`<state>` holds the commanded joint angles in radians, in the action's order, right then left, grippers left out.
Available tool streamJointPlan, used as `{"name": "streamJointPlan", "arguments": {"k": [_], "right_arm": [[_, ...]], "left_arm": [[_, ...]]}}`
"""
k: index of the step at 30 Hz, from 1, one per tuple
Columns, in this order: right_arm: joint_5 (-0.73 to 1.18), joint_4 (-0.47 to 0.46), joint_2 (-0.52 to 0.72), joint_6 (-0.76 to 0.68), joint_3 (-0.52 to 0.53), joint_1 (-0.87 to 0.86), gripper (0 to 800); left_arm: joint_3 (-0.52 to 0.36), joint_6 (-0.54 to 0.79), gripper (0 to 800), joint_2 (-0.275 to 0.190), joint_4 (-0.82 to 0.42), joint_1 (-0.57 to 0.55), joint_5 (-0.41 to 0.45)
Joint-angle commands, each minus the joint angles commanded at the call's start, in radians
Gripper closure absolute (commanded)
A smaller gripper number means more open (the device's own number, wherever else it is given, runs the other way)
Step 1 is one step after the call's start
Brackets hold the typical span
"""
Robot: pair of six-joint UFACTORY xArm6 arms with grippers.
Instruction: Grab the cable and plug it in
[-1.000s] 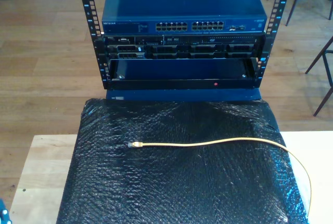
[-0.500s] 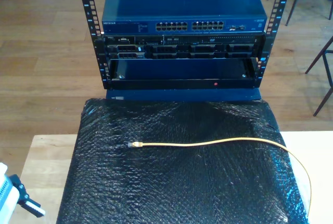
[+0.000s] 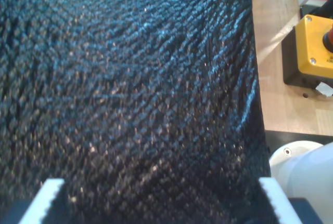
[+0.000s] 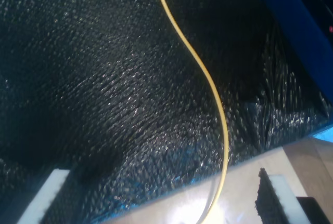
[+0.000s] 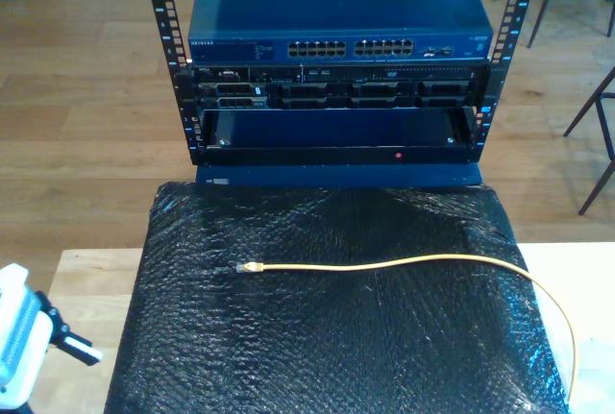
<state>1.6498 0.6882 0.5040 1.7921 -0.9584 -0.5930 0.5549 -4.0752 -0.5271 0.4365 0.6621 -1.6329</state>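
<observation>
- Across the black bubble-wrap mat (image 5: pixel 327 337) in the exterior view, the cable (image 5: pixel 404 262) runs side to side, its clear plug (image 5: pixel 241 268) pointing toward the exterior view's left; an arm (image 5: pixel 19 347) stands at that left edge, nearer the plug.
- Under my first gripper (image 3: pixel 161 203), jaws wide and empty, lies only mat, with a yellow button box (image 3: pixel 308 52) on the bench (image 3: pixel 270 78).
- Between the wide, empty jaws of my second gripper (image 4: pixel 166 198), the cable's far run passes lengthwise; I judge the plug well apart from it.
</observation>
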Motion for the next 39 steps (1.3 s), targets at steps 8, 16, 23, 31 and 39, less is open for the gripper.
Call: {"name": "streamJointPlan", "arguments": {"k": [8,16,23,31,39], "right_arm": [[-0.104,-0.005,-0.014,-0.077,0.002,0.155,2],[-0.203,-0.008,-0.051,-0.144,0.002,0.305,2],[-0.282,-0.011,-0.097,-0.187,-0.002,0.425,2],[-0.341,-0.023,-0.149,-0.216,-0.023,0.54,2],[-0.388,-0.098,-0.206,-0.275,-0.06,0.669,2]], "left_arm": [[-0.003,-0.058,0,0.018,0.0,-0.054,0.054],[-0.003,-0.06,0,0.023,0.0,-0.054,0.055],[-0.006,-0.06,0,0.023,0.0,-0.054,0.066],[-0.009,-0.06,0,0.043,0.0,-0.054,0.077],[-0.009,-0.058,0,0.048,0.0,-0.054,0.08]]}}
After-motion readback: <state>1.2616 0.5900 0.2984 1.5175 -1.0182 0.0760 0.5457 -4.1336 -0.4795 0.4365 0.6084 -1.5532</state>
